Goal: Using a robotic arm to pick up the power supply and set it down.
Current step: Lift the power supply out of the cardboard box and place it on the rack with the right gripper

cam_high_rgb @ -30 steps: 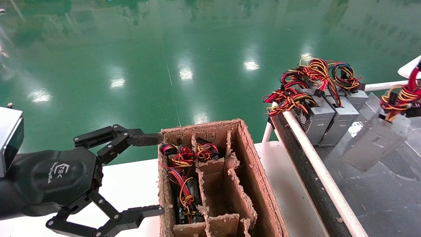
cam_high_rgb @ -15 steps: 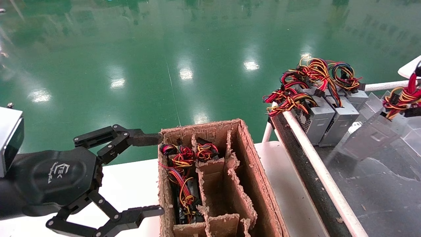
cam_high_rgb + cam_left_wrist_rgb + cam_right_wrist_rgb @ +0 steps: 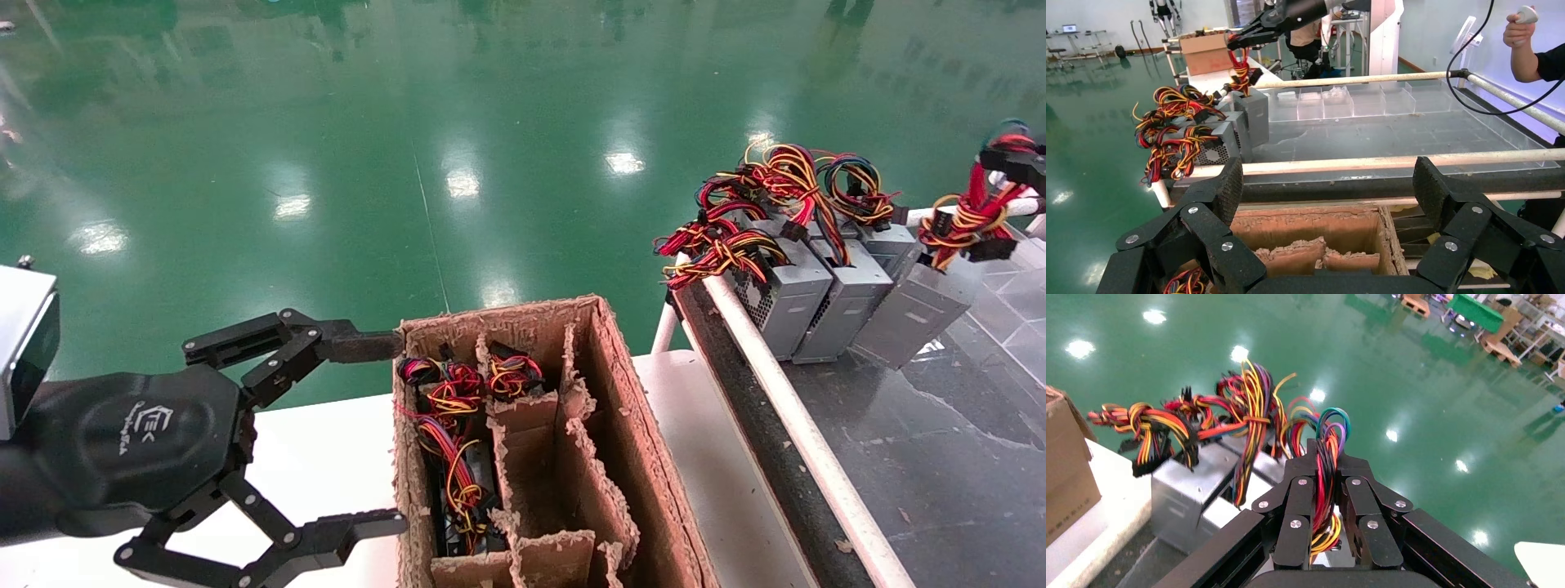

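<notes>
head view: the power supply (image 3: 914,314) stands tilted at the far end of the dark tray (image 3: 940,457), touching the grey boxes (image 3: 809,298). left gripper (image 3: 372,433) is spread wide beside the cardboard box (image 3: 645,457).

right wrist view: right gripper (image 3: 1326,502) is clamped on the wire bundle (image 3: 1324,465).

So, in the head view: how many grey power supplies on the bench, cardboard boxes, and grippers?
Grey power supplies on the bench: 5, including the power supply held by its wires in the right gripper
Cardboard box: 1
Grippers: 2, the left gripper open
Total: 8
</notes>
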